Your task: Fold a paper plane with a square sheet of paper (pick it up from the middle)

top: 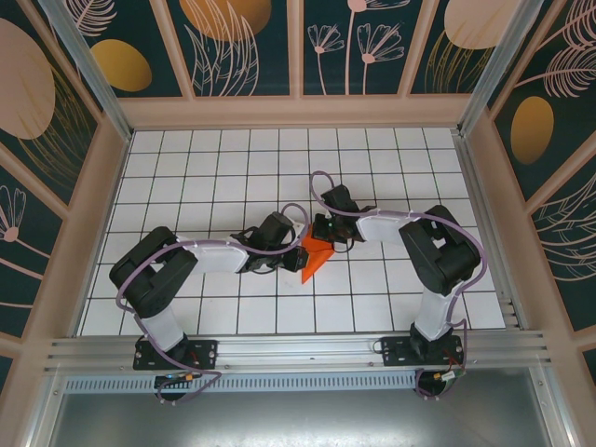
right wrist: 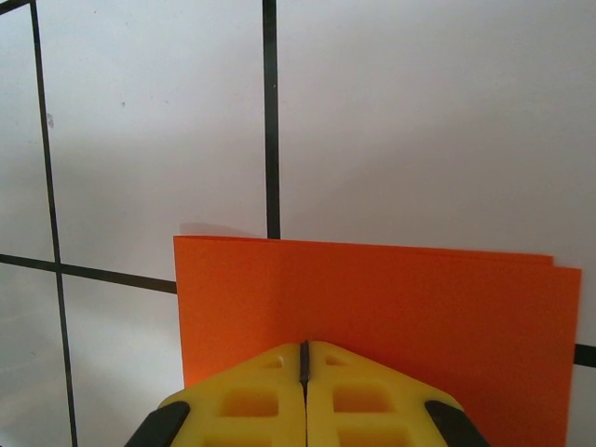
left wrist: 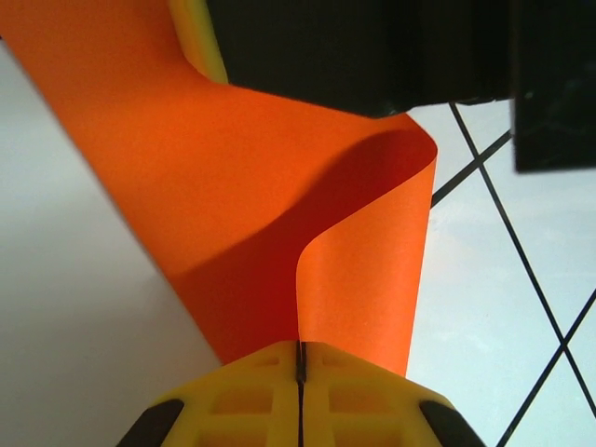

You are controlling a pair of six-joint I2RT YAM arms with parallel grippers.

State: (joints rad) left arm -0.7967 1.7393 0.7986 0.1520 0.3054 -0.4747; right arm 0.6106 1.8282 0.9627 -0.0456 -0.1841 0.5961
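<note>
one paper point(top: 314, 256), mid table point(top: 186, 168), held between 2 claws: left claw point(left wrist: 300, 354) was pinched shut on it & right claw was shut, pressing down on top. looked early on imo: folded double w/ a curl, no dart shape yet; nose & wing folds left.

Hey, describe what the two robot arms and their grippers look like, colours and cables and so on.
Both the left arm and right arm have black joints, white link covers and a lilac cable looped alongside. The left gripper and right gripper have yellow fingers with recessed pockets and black edges.
</note>
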